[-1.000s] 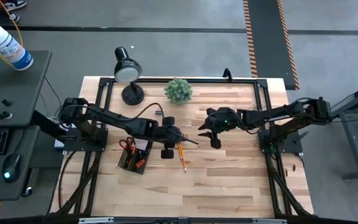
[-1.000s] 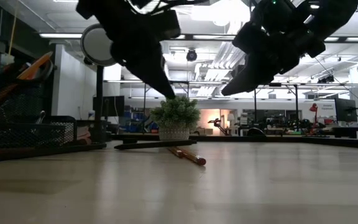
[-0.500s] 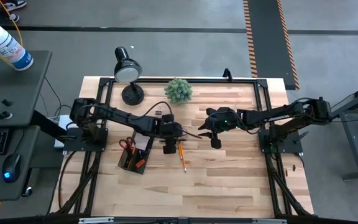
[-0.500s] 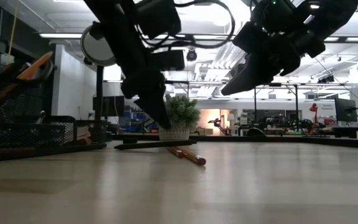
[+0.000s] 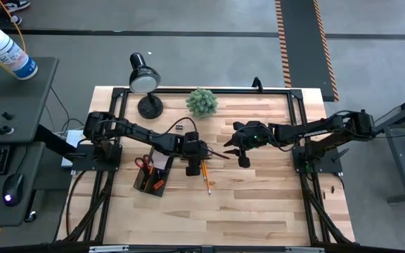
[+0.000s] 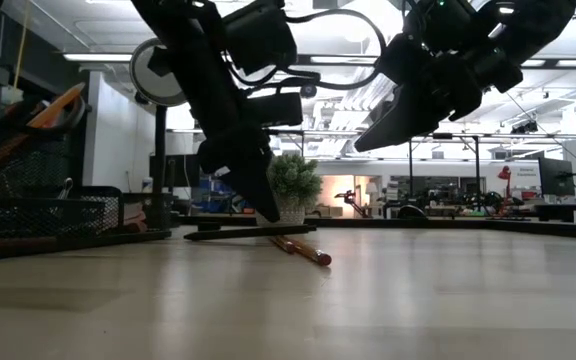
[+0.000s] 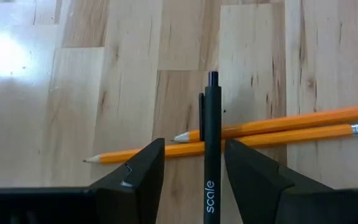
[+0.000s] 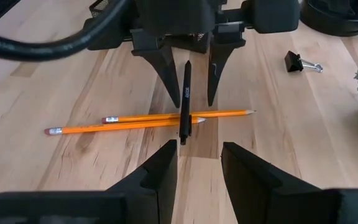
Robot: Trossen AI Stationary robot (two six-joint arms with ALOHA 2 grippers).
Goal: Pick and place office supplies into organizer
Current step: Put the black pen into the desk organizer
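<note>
A black pen (image 7: 212, 137) lies on the table, crossing over two yellow pencils (image 7: 278, 130) that lie side by side. My left gripper (image 7: 193, 144) is open and slants down over the pen. One finger stands on each side of it, and there is a gap to the pen on both sides. My right gripper (image 8: 197, 149) hangs open and empty a little toward the table's right (image 5: 232, 146), above the wood. The black organizer (image 5: 152, 179) stands near the left arm, with red-handled scissors (image 5: 145, 163) in it.
A black desk lamp (image 5: 145, 81) and a green spiky plant (image 5: 202, 102) stand at the far edge. A small black binder clip (image 8: 300, 62) lies on the wood between them and the pen. Bare wood stretches across the table's near half.
My left gripper has come down toward the pen and reached a little toward the table's right, so its fingers now stand low around the pen. The pen and pencils have stayed where they were.
</note>
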